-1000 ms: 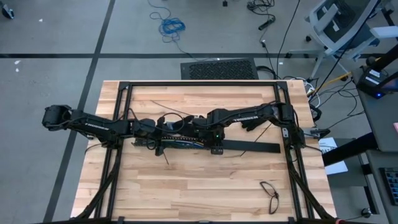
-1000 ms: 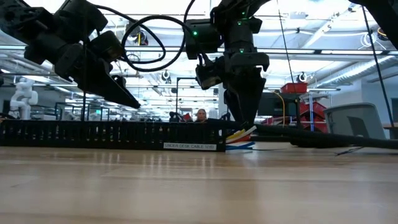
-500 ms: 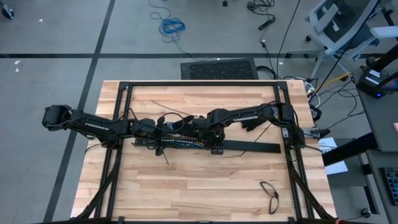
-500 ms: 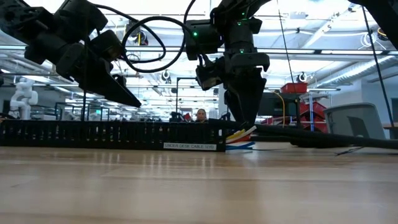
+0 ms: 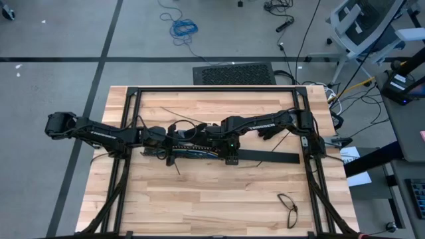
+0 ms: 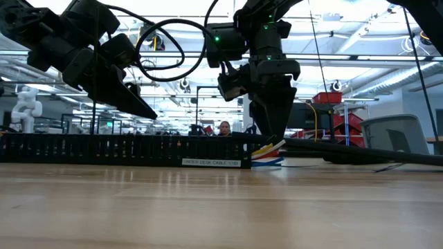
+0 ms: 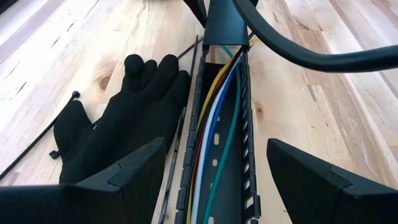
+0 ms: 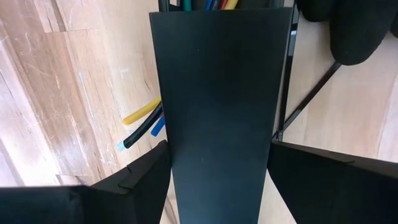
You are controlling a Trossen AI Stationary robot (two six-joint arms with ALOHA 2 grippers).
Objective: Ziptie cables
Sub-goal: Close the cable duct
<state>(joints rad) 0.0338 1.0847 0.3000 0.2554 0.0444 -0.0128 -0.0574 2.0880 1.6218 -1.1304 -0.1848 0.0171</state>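
So the cables (image 7: 214, 118) are thin smooth wires, yellow, white, blue, red and green that I can count, lying lengthwise inside a black slotted plastic tray (image 7: 245, 155) in the middle of the pale wood-plank desk (image 5: 219, 199). The left gripper (image 7: 214, 180) hangs over the tray with jaws spread, nothing in them. The right gripper (image 8: 217, 174) sits at the tray's other end, jaws part open above a flat matte black lid (image 8: 217, 93) that hides most of the wires there. A floppy black glove (image 7: 118, 130) lies just beside the tray, zip ties (image 7: 37, 140) near it.
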